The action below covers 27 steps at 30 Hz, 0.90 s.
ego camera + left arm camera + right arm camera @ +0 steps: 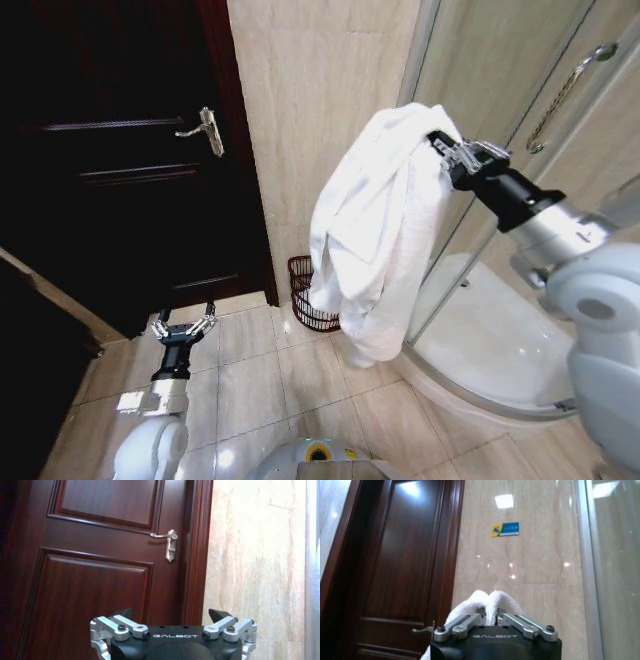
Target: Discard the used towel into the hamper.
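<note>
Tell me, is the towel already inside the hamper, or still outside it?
Outside. The towel hangs bunched from the right pincer, shut on it, high above the floor; the hamper stands below by the wall.

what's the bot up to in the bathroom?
The right gripper is shut on a white towel, holding it up in the air by the shower door. The hamper sits on the floor by the wall, below the towel. The left gripper hangs open and low near the dark door.
</note>
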Available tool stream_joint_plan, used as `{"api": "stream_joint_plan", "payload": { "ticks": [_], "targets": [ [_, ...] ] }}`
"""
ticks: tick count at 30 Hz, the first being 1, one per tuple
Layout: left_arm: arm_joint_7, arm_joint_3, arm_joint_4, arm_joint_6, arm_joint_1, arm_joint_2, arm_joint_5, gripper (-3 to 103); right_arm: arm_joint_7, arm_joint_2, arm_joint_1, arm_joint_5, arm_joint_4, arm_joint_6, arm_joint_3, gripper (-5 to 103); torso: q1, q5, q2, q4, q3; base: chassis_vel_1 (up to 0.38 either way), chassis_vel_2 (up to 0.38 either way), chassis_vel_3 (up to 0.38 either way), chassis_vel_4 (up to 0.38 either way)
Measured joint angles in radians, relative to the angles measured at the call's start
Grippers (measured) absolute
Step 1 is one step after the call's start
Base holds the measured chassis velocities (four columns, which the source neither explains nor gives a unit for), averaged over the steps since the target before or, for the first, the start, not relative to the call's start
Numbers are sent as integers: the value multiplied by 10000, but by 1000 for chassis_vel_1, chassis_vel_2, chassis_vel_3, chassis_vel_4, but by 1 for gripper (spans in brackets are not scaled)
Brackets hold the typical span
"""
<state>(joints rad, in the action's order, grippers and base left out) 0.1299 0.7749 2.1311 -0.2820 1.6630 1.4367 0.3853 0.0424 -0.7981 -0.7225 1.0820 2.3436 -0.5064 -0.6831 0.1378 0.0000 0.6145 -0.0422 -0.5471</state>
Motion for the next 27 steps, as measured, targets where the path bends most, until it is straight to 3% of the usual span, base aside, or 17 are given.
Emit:
{"api": "stream_joint_plan", "payload": {
  "ticks": [11, 27],
  "targets": [
    [20, -59, -140, -121, -20, 10, 33, 100, 149, -163, -1029, -60, 638, -267, -148, 7, 217, -1, 482, 4, -261, 0, 0, 0, 0],
    [42, -41, -241, -276, 34, -5, 66, 100, 280, -197, -1037, -646, 577, -355, 14, 7, 527, 0, 1153, 2, -622, 0, 0, 0, 0]
  ]
}}
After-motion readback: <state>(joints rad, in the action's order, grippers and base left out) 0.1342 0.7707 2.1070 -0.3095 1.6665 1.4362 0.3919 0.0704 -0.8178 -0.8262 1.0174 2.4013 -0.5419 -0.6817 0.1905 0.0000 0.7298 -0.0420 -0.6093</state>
